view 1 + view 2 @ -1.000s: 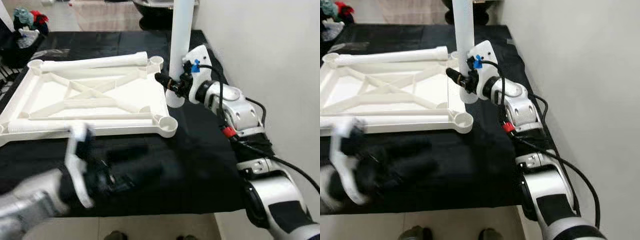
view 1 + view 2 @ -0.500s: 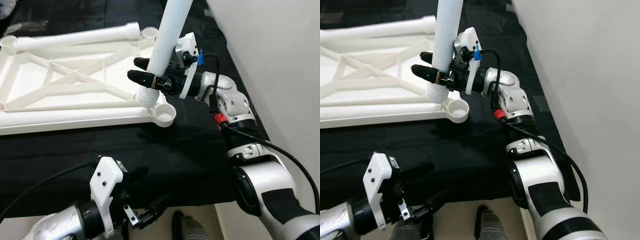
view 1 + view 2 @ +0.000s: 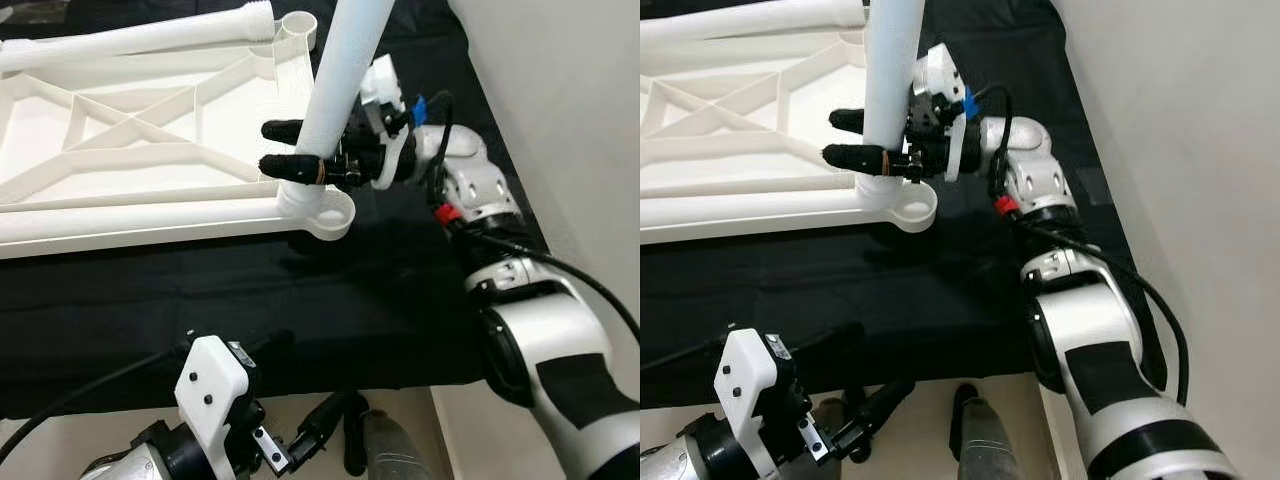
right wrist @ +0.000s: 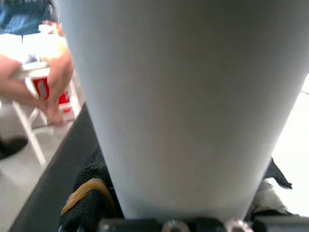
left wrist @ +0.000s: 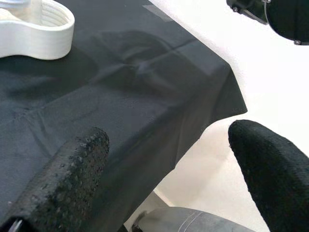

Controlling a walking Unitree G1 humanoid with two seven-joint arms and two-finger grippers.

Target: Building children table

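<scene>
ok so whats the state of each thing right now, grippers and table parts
right gripper: shut on the white table leg, fingers either side of it
white table leg: held near upright, slightly tilted, lower end at the near right corner socket
corner socket: leg end at it, seating cannot be told
table top frame: lying flat, underside up, on the black cloth
second leg: lying along the frame's far edge
left gripper: open, holding nothing, at the cloth's near edge

table leg (image 3: 345, 70): plain white | tabletop frame (image 3: 120, 130): white | cloth (image 3: 200, 300): black | right gripper (image 3: 282, 148): black fingers
</scene>
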